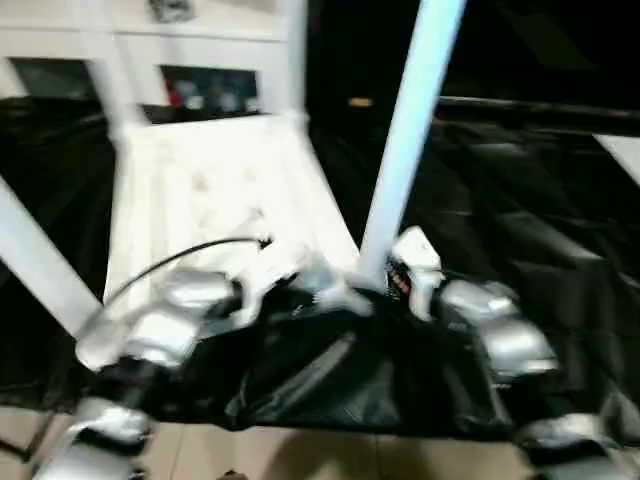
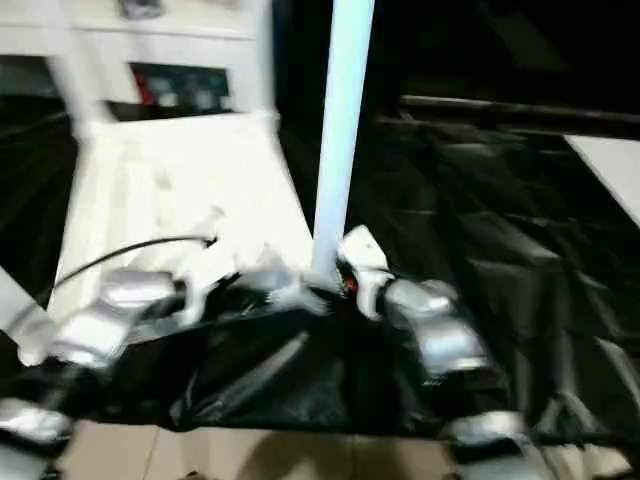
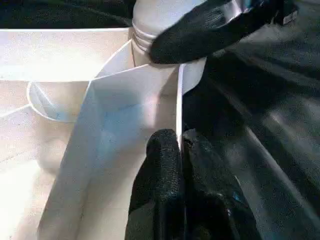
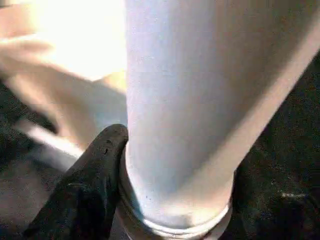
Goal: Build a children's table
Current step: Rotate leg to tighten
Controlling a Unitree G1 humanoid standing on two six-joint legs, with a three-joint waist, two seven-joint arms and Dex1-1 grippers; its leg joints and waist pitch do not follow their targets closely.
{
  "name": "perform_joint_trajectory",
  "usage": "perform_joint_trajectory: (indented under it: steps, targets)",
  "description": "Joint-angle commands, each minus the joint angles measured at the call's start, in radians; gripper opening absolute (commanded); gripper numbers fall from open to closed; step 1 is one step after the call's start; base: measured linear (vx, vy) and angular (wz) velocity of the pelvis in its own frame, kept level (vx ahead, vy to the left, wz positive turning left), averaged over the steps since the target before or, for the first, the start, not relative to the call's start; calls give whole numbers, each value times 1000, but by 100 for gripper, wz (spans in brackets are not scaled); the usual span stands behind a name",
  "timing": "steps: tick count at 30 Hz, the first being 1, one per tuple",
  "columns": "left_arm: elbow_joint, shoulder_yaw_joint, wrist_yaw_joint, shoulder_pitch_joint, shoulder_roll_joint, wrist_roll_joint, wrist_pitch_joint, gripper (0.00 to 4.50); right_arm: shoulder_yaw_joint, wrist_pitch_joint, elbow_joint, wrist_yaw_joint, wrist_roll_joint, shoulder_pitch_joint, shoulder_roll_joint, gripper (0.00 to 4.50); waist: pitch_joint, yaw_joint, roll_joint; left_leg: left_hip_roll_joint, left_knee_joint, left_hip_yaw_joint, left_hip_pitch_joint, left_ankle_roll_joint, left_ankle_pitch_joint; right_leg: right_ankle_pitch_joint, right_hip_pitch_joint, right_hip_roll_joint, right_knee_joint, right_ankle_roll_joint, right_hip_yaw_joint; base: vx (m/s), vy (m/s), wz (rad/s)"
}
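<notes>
1. Your table top lies upside down on the black sheet, ribbed underside facing up, with white legs standing from its corner sockets.
2. Your left gripper is pinched shut on the thin raised rim at the near corner — fingers on either side of the wall.
3. Your right gripper is closed around the base of the near-right leg — that leg stands upright in its socket.

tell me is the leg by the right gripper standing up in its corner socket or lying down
Standing up. The leg rises from the near corner of the upturned table top, with the right gripper around its base.
</notes>
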Motion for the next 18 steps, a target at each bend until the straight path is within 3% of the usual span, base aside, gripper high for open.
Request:
perform_joint_trajectory:
  steps: [1,3,5,6,8,13,18]
  targets:
    - [-31,-16,56,-17,-57,-8,16,0,46,20,39,-78,-39,-4,54,272,-53,-1,-6,13,-78,-3,9,-22,-299,-431,33,-52,-94,-142,31,0,0,0]
    - [-27,-31,111,-15,-103,11,23,0,43,23,71,-204,-69,-16,121,272,-53,-5,-1,13,-79,-4,10,-21,-309,-431,31,-51,-96,-137,32,0,0,0]
    - [-25,-50,134,-14,-132,26,24,0,61,7,87,-213,-83,-28,158,272,-54,-11,-3,12,-80,-5,6,-23,-311,-417,32,-49,-94,-135,32,0,0,0]
    - [-30,-64,134,-10,-142,33,23,0,67,-8,89,-207,-86,-33,169,307,-55,-10,1,12,-78,-3,10,-19,-322,-413,29,-48,-98,-133,32,0,0,0]
    - [-38,-68,124,-8,-149,28,24,0,47,-14,67,-165,-46,-31,178,342,-57,-10,2,11,-78,-3,6,-10,-314,-375,34,-47,-94,-138,34,0,0,0]
    - [-53,-58,60,-1,-108,5,-13,0,52,-18,23,-70,-16,-18,123,387,-61,-7,3,13,-76,0,3,8,-266,-255,40,-44,-82,-176,34,0,0,0]
    - [-58,-28,-63,9,-31,-37,-83,0,65,-42,-36,99,-10,-5,-8,403,-62,-2,-4,13,-71,2,1,32,-237,-248,44,-47,-81,-182,33,0,0,0]
